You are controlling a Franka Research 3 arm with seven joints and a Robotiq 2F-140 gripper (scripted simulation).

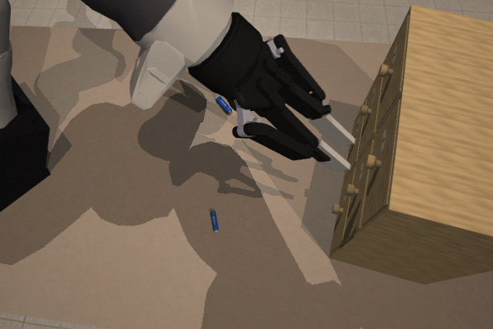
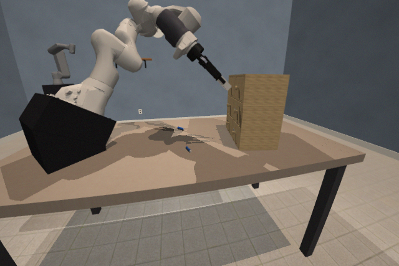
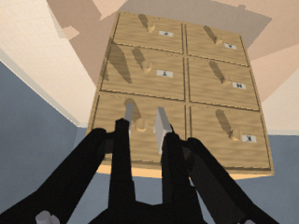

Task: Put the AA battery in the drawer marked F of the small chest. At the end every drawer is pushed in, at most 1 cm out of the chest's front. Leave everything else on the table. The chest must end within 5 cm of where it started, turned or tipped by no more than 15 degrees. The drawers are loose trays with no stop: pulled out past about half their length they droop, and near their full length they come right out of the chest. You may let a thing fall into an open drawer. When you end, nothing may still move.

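A thicker blue battery (image 1: 223, 105) (image 2: 180, 128), seemingly the AA, lies on the table behind a thinner blue one (image 1: 214, 220) (image 2: 187, 149). The wooden chest (image 1: 441, 118) (image 2: 264, 111) (image 3: 186, 79) has six drawers, all looking pushed in. My gripper (image 1: 353, 155) (image 2: 229, 86) (image 3: 144, 115) is open a little and empty. Its fingertips are close in front of the top-row knob (image 1: 373, 161) (image 2: 237, 88) (image 3: 140, 124) of the column nearer the exterior camera; the knob shows between them in the wrist view. A finger hides that drawer's label there. I cannot make out an F for certain.
The other top-row knob (image 1: 385, 70) (image 3: 234, 135) is beside the label K (image 3: 249, 138). The lower knobs (image 3: 147, 67) (image 3: 226, 80) also stick out from the chest's front. The table edge (image 2: 180, 192) runs along the near side in the exterior view.
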